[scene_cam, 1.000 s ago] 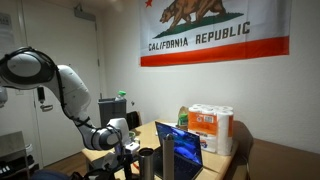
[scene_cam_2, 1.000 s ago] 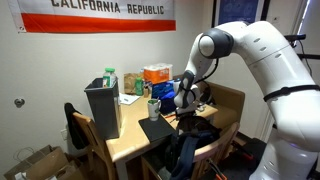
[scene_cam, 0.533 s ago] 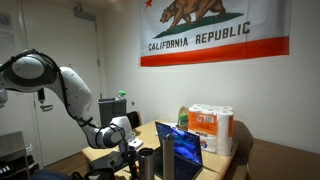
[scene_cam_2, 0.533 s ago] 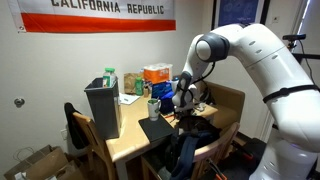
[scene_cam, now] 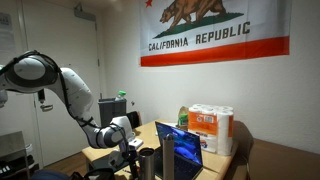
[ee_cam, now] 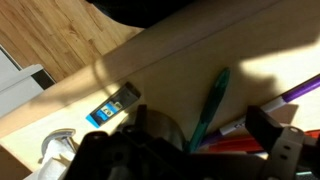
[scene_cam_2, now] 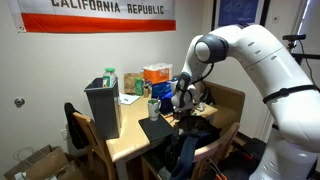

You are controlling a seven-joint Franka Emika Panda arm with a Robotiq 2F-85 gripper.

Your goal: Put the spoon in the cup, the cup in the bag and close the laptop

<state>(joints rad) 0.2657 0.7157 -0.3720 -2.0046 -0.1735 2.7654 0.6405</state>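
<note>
Cup (scene_cam: 147, 165) stands on the tabletop (scene_cam_2: 128, 142) just beside the wide-open, empty pincer (scene_cam: 128, 151); beneath it a slim teal utensil, likely the spoon, lies diagonally.

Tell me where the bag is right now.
In an exterior view the bag stands upright at the picture-left end of the table, below the flag.

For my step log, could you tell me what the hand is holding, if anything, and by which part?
Nothing: the hand hangs open over the desk, gripping no object.
</note>
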